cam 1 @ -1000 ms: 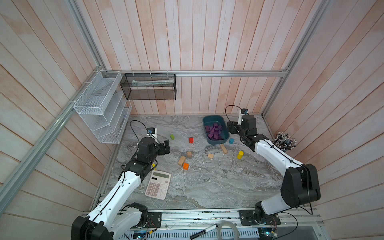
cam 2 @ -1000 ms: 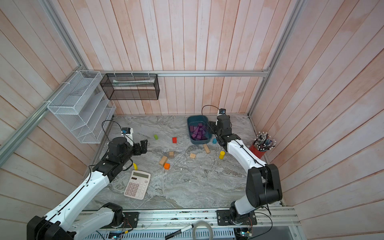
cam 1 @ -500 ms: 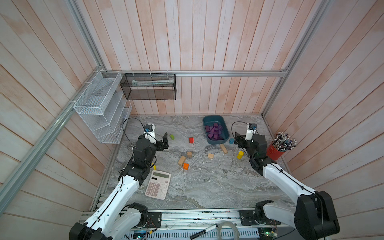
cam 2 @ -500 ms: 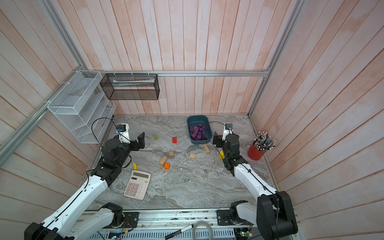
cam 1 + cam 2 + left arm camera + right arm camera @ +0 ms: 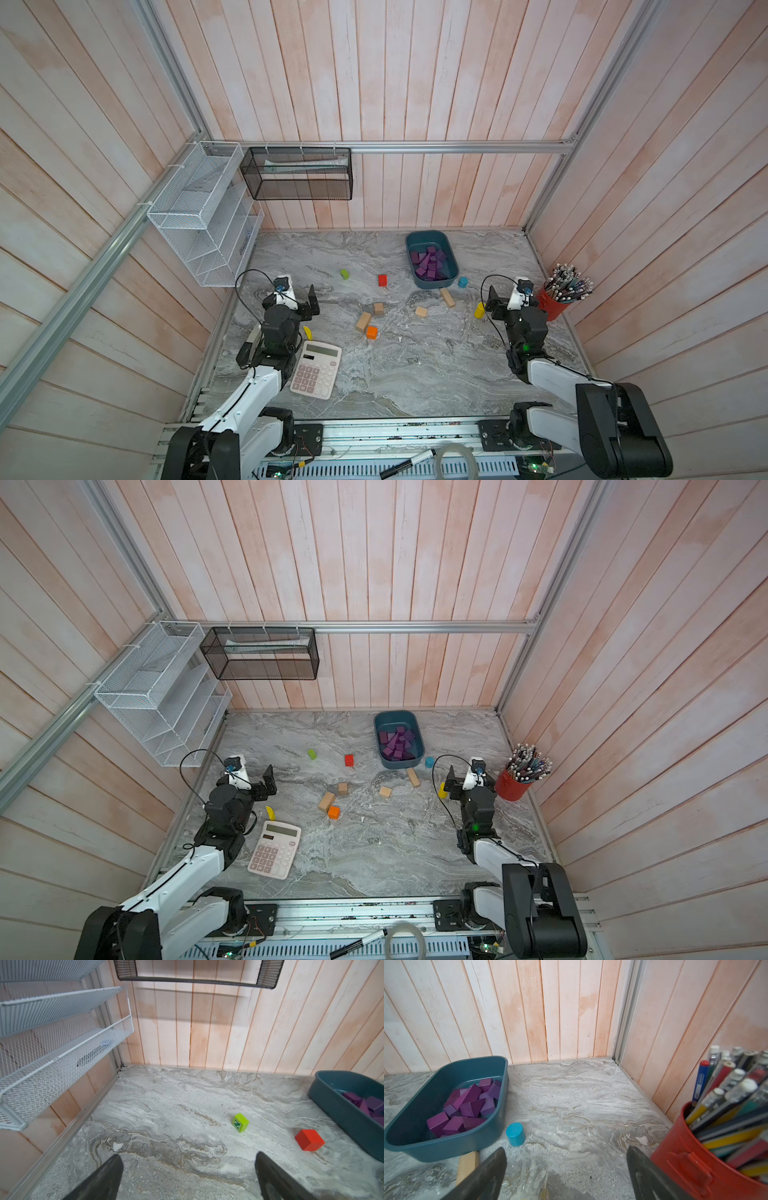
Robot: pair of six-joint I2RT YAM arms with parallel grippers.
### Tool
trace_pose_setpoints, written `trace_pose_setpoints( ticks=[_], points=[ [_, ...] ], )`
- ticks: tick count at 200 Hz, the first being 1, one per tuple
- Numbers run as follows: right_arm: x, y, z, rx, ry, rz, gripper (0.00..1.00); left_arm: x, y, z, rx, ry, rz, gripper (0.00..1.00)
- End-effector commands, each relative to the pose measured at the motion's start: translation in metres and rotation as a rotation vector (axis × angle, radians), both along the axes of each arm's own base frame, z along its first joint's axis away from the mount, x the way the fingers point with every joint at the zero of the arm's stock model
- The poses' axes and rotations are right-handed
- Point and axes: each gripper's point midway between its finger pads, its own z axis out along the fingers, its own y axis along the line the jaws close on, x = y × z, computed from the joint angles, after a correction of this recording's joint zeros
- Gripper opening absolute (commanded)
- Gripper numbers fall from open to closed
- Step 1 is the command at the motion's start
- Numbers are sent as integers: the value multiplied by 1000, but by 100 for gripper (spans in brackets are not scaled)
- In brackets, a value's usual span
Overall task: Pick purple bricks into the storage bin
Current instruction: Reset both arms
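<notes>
Calculator: pink and white, flat on the grey surface, nearer the front edge than the bin and far from it, just beside the left arm.
Left claw: its two dark fingers stand wide apart with nothing between them. It is up off the surface, well away from the bin, on the side where the white wire rack hangs.
Right claw: its fingers are spread apart too, and it holds nothing. It is near the bin's front corner, just beside the red pencil cup.
Yellow block: stands near the right claw, in front of the bin.
Tan blocks: four plain wooden ones lie in front of the bin. One long one is closest to the bin's front wall.
Orange block: next to the tan ones, farther from the bin.
Red block: just beside the bin's long side, not touching.
Green block: a bit farther from the bin than the red one.
Blue round block: right by the bin's front corner, outside it.
Bin: dark blue-green tub near the back wall.
Purple blocks: all heaped inside the bin, some tipped on each other. I see none on the surface.
Black wire basket: up on the back wall, to the left of the bin.
</notes>
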Motion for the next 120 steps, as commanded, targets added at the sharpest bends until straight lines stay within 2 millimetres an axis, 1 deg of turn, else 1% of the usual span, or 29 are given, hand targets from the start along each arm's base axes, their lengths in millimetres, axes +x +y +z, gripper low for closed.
trace_pose_setpoints(
  ticks=[1,15,33,47,51,64,85,113,120],
  points=[
    [5,-2,27,19,-108,14,92,8,2,9,38,-66,-3,100],
    [3,-6,24,-2,-93,4,92,11,8,-4,26,-30,20,100],
    [-2,-9,7,1,-55,-9,92,14,13,-14,46,-15,25,100],
    [-5,-9,-1,13,-63,-11,92,16,17,-21,43,-7,31,100],
    [-5,-10,-3,15,-61,-16,92,16,19,-21,39,-9,32,100],
    [-5,-12,-1,4,-81,-30,92,16,26,-23,3,-19,42,100],
    [-7,-17,-1,2,-91,-50,93,16,31,-21,-23,-41,22,100],
    [-3,-19,-9,-10,-91,-56,93,19,41,-31,-57,-39,10,100],
    [-1,-19,-11,-11,-90,-57,93,21,42,-30,-59,-50,1,100]
  ],
)
